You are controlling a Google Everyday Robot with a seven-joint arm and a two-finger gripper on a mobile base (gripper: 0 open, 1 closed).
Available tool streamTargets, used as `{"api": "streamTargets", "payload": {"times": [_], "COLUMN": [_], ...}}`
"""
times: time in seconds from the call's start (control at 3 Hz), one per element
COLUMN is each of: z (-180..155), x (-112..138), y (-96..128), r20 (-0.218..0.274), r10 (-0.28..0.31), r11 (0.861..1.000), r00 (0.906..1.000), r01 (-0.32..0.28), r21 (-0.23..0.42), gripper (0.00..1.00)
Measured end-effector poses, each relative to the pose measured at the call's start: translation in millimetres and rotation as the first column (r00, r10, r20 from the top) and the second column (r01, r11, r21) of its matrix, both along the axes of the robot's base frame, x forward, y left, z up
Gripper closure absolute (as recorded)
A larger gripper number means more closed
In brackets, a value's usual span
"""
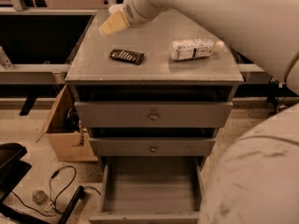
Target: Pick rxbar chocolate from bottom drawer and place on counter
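The rxbar chocolate (pixel 127 56), a flat black bar with pale lettering, lies on the grey counter (pixel 154 71), left of its middle. My gripper (pixel 111 26) hovers above the counter's back left part, up and to the left of the bar, apart from it, open and empty. The arm reaches in from the upper right. The bottom drawer (pixel 149 190) is pulled out and its plain grey inside holds nothing that I can see.
A clear plastic bottle with a white label (pixel 194 49) lies on the counter's right side. The two upper drawers (pixel 153 115) are slightly out. A cardboard box (pixel 65 129) and cables (pixel 56 190) are on the floor at left. My own body (pixel 252 176) fills the lower right.
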State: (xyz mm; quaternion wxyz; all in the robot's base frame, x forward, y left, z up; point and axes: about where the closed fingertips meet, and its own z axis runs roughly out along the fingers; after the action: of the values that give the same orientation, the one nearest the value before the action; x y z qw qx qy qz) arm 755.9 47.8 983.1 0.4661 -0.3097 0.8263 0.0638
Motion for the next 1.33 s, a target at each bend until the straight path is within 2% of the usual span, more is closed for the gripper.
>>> {"api": "streamTargets", "payload": {"times": [0.33,0.67,1.0,1.33], "z": [0.0,17.1,47.6,55.1], "x": [0.0,-6.8,-24.0,-41.8], "y": [0.0,-11.8,-40.1,-59.5], "r20": [0.0,0.012,0.066,0.12], "r10": [0.0,0.021,0.053,0.09], "r11": [1.0,0.999,0.994,0.979], "r00": [1.0,0.9997,0.9964,0.9886], "r01": [0.0,-0.021,-0.06,-0.11], "r21": [0.0,0.03,0.097,0.169], "gripper": [0.0,0.0,0.0,0.0]}}
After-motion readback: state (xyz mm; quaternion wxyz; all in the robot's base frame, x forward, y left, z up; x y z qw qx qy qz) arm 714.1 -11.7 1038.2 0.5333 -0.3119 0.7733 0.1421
